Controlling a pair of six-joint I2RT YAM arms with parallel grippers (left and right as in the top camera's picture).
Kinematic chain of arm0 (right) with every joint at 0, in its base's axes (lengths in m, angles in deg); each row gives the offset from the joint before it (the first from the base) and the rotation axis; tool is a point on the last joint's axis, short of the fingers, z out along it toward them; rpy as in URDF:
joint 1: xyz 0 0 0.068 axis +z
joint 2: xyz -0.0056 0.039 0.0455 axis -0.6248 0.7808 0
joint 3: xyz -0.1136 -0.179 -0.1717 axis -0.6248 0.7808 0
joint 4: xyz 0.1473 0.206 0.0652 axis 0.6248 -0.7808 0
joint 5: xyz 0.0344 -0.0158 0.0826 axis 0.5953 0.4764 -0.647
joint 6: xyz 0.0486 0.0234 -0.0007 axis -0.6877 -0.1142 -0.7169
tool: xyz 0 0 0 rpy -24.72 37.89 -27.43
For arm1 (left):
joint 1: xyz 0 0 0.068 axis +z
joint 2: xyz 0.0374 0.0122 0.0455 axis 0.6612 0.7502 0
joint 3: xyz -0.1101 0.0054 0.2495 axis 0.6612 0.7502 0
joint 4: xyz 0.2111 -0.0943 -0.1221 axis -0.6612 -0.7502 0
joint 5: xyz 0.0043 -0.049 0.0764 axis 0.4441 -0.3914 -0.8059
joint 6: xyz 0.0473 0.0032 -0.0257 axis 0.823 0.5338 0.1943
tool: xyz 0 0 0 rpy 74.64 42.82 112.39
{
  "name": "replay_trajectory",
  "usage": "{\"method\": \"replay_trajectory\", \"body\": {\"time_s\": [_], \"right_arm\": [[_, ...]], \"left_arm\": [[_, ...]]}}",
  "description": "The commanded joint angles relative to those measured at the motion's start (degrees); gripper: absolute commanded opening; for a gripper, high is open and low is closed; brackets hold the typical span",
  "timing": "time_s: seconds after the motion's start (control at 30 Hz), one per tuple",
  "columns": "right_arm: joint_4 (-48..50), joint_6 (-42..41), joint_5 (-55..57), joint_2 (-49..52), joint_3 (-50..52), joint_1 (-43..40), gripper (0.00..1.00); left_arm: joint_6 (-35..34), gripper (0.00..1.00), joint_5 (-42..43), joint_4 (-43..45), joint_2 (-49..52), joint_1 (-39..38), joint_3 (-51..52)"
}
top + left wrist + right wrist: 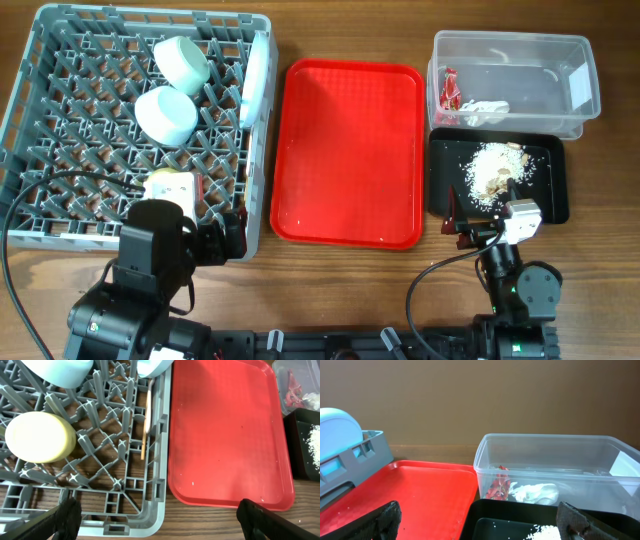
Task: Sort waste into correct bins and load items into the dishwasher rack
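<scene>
Left of red tray (348, 150), just beside it: rack (150, 14). Holds two bowls (182, 63) in far half, one behind the other. Holds plate (256, 80) on edge along the wall nearest red tray. Holds cup (40, 437) in near half, and chopsticks (146, 425) against that same tray-side wall, nearer than plate.

Right of red tray, far end: tub (510, 37), with wrappers (450, 90) in the corner closest to red tray and paper (485, 108) just beside them. Right of red tray, near end: black tray (555, 190), up against tub, with crumbs (497, 168) heaped in the middle.

Left gripper (160, 510): hangs over rack's near corner by red tray's near-left corner. Spread wide, nothing between the fingers.

Right gripper (480, 527): sits at black tray's near edge, off red tray's near-right corner, facing tub. Likewise spread wide, grasping nothing.
</scene>
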Motion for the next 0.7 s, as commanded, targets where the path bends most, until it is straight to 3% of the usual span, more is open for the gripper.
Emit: {"method": "replay_trajectory", "body": {"time_s": [0.0,0.3,0.43,0.67], "right_arm": [[0.22,0.72,0.79,0.28,0.04,0.44,1.00],[0.22,0.70,0.79,0.28,0.04,0.44,1.00],[0.22,0.72,0.79,0.28,0.04,0.44,1.00],[0.22,0.72,0.79,0.28,0.04,0.44,1.00]], "left_arm": [[0.76,1.00,-0.76,-0.02,-0.09,-0.26,0.28],[0.76,1.00,-0.76,-0.02,-0.09,-0.24,0.28],[1.38,1.00,-0.92,-0.33,-1.01,3.37,0.39],[1.40,1.00,0.20,11.91,-11.50,13.20,9.90]]}}
